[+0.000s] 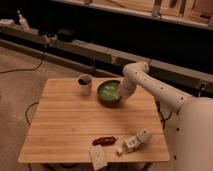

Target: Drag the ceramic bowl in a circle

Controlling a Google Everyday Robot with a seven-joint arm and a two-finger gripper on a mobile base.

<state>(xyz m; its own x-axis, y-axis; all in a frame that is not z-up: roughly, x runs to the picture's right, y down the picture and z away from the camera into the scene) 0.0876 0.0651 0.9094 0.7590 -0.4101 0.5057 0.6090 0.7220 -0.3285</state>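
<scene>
Mid-circle at frame centre, our gripper (120,95), clamped shut on the ceramic bowl (109,93), must next curve it clear of the cup (85,84).

A worktop (65,125) of pale wood, planked and matt. On it a ceramic bowl (106,93), dark outside with a glossy green inside. The robot's hand (120,95), smooth white plastic by its look, sits at the bowl's right rim, fingers closed. A whitish cup (85,84) looks smooth. A dark red packet (104,140) shines faintly. The floor (20,85) is rough and dull grey.
</scene>
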